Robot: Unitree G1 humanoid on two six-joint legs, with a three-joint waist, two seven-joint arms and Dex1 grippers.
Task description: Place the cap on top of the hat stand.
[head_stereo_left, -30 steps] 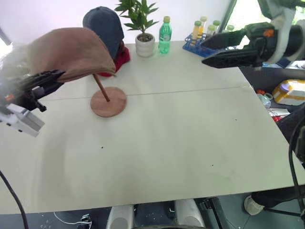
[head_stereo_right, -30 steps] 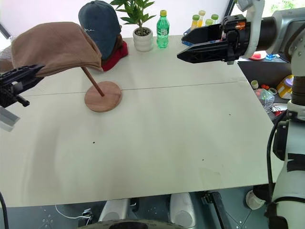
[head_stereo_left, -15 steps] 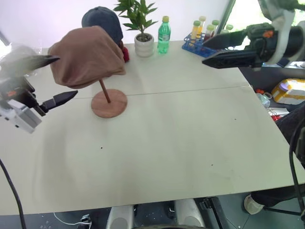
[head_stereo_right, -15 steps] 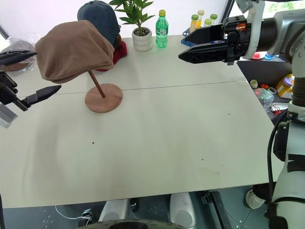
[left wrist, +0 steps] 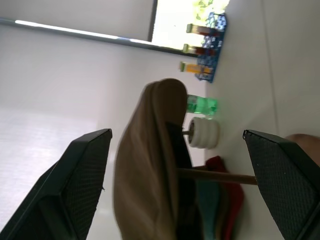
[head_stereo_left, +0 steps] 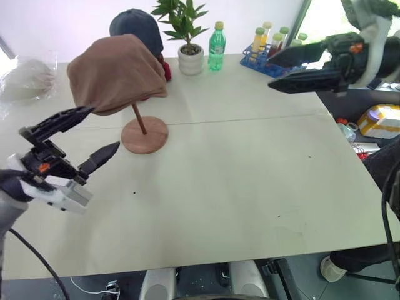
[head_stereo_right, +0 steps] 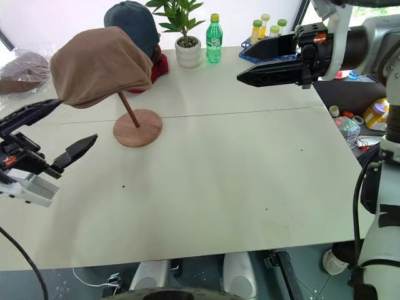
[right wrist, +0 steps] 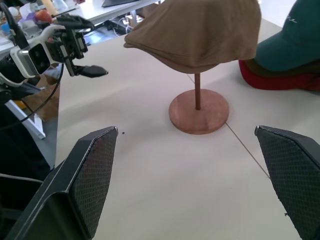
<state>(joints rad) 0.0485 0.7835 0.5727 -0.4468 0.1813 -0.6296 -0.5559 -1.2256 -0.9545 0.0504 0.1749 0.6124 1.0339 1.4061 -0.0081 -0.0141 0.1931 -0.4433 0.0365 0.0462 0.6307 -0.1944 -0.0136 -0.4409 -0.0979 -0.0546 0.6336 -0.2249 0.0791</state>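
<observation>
Resting spot of the cap: the brown cap (head_stereo_right: 100, 65) sits draped over the top of the hat stand (head_stereo_right: 137, 127), hiding the stand's upper disc; its brim droops toward the robot's left.
Hat stand: a round wooden base on the pale tabletop (head_stereo_right: 237, 175), with a thin slanted rod rising under the cap.
Left tool: the left tool (head_stereo_right: 53, 128) hangs just beside the stand on the robot's left, its two black fingers spread wide apart, holding nothing and clear of the cap.
Right tool: the right tool (head_stereo_right: 253, 62) hovers high over the far right of the tabletop, fingers apart and empty, pointing toward the stand.
Behind the stand: a blue baseball cap (head_stereo_right: 131, 28) on red cloth, a potted plant (head_stereo_right: 186, 37), a green bottle (head_stereo_right: 214, 39) and a blue rack of small bottles (head_stereo_left: 265, 47).
</observation>
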